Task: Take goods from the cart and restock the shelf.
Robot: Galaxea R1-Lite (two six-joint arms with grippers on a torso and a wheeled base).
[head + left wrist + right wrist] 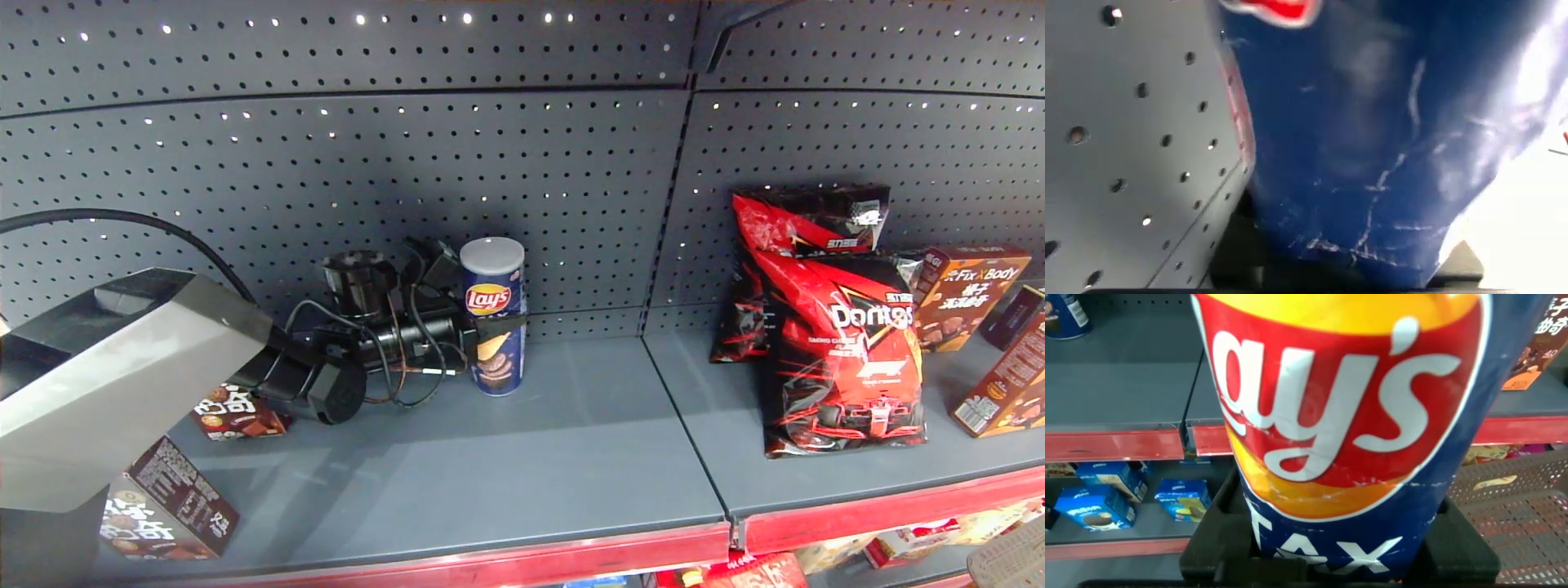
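Left pincer [494, 325] clamped round mid-body of chips can [492, 282], which stands on shelf [571, 441] close to pegboard [571, 204]. Long axis vertical, grey lid [491, 249] up, logo facing out. Right pincer [1339, 559] clamped on second chips can [1339, 416], out in front of the shelf. Likely light, stiff tube with a slick wrap: grip mid-body, don't crush.
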